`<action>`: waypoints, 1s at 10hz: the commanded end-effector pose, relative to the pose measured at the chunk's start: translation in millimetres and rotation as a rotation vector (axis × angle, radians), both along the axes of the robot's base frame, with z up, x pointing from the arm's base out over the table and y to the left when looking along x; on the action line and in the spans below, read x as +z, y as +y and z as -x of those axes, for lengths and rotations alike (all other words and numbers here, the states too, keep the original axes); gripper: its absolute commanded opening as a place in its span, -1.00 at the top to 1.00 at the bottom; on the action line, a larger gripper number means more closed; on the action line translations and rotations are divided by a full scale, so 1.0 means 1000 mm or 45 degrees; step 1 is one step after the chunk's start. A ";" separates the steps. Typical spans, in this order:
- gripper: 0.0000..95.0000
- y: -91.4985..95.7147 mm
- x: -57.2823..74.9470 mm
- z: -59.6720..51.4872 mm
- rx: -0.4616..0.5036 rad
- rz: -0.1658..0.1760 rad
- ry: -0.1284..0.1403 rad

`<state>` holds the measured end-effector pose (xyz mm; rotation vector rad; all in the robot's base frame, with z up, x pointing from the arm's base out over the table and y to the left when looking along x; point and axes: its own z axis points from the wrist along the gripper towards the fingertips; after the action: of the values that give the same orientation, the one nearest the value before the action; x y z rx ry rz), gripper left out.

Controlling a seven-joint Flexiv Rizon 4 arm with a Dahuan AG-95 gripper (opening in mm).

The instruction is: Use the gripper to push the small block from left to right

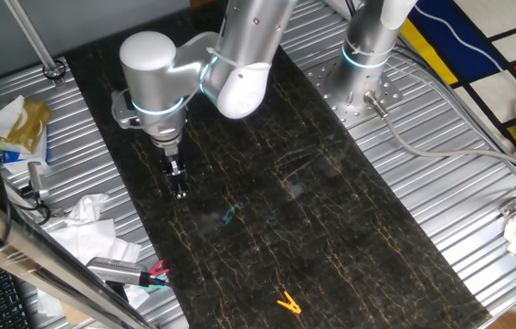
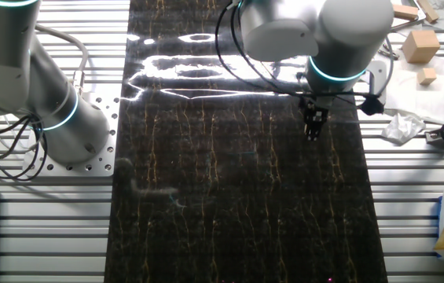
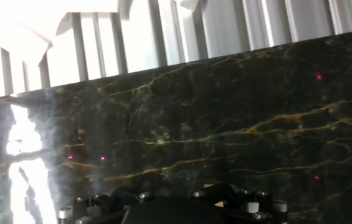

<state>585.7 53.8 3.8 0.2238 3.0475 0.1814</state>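
Observation:
My gripper (image 1: 179, 188) is a narrow black tip under the silver arm with the cyan ring. It points down just above the dark marbled mat (image 1: 331, 228), near the mat's left part. In the other fixed view the gripper (image 2: 313, 130) hangs near the mat's right edge. Its fingers look pressed together with nothing between them. The small block does not show on the mat in either fixed view. In the hand view a light-brown sliver (image 3: 218, 203) shows against the gripper's dark body at the bottom edge; I cannot tell whether it is the block.
A yellow-orange clip (image 1: 288, 302) lies at the mat's near end. The second arm's bolted base (image 1: 367, 87) stands beside the mat. Tissue and a red clip (image 1: 152, 272) lie on the ribbed table. Larger wooden blocks (image 2: 414, 45) sit off the mat.

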 end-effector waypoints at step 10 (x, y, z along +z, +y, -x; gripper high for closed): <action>-1.00 0.029 0.008 -0.008 -0.058 -0.025 0.007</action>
<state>593.9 83.6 11.2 0.2960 3.0433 0.2067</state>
